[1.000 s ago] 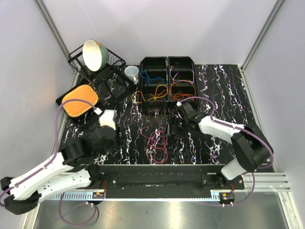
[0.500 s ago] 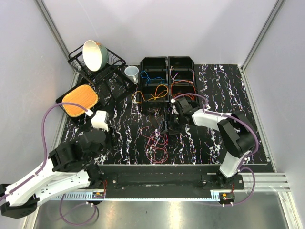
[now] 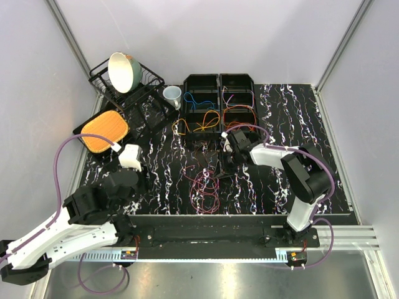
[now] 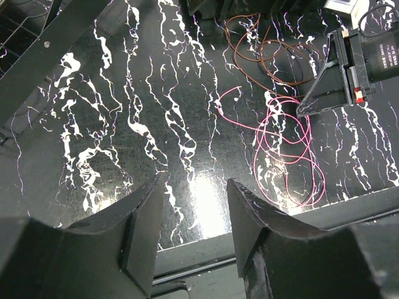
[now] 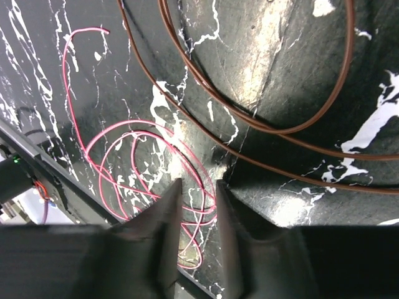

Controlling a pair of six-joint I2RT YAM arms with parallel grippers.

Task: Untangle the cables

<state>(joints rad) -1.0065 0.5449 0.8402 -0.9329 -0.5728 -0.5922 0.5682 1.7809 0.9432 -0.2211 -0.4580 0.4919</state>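
Near the middle of the overhead view, a thin pink cable (image 3: 206,187) lies in loose loops on the black white-veined table (image 3: 280,112), with a thin brown cable (image 5: 249,124) just above it. The right gripper (image 5: 195,187) stands over the loops, its jaws only narrowly apart with pink strands in the gap; whether they pinch cannot be told. At lower left, the left gripper (image 4: 193,187) hangs parted and empty. Orange and blue cables (image 3: 206,121) lie in black plastic bins (image 3: 201,77) at upper centre.
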